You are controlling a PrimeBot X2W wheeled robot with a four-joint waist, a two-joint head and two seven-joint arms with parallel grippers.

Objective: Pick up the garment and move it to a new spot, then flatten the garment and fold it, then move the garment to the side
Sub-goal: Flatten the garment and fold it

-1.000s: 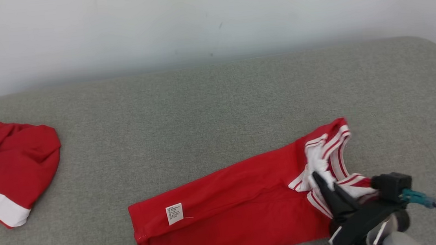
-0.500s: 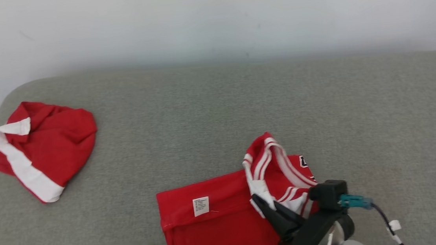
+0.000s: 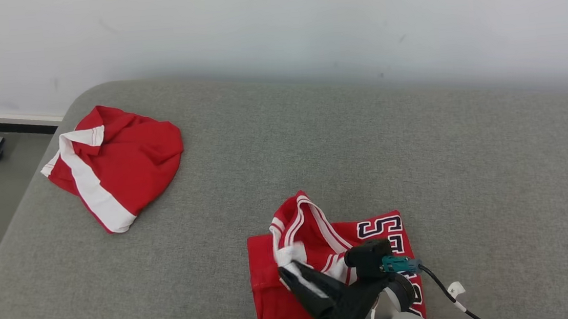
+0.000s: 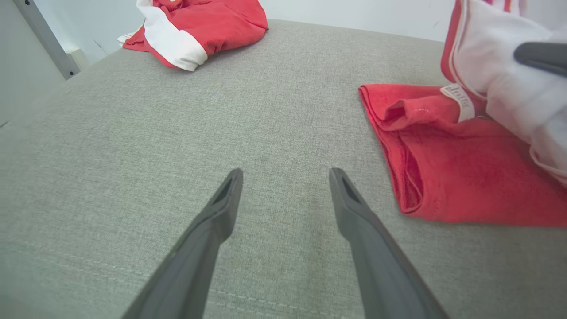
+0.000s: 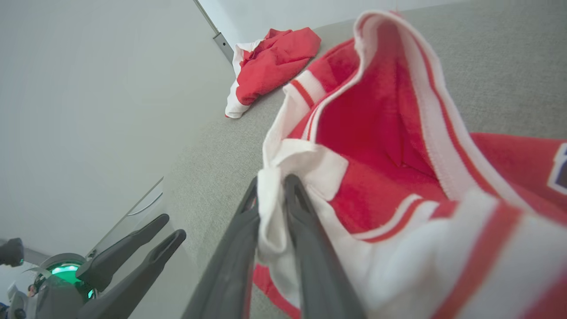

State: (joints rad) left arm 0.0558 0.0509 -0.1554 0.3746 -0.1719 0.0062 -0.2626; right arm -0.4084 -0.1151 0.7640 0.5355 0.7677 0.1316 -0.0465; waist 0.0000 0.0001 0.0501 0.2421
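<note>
Cloth sits pinched between the two dark fingers of our right gripper (image 5: pixel 271 186): we hold a white-trimmed edge of the red jersey garment with white stripes and dark lettering (image 3: pixel 276 309), jaws narrow around the fold. The garment lies doubled over on the grey woven cushion surface (image 3: pixel 313 136), near its front edge, with the striped end lifted above the lower layer. Our left gripper (image 4: pixel 287 173) hovers just beside the garment's left edge, jaws wide and holding nothing. A second crumpled red-and-white cloth (image 3: pixel 119 158) lies well apart, near the far left corner.
</note>
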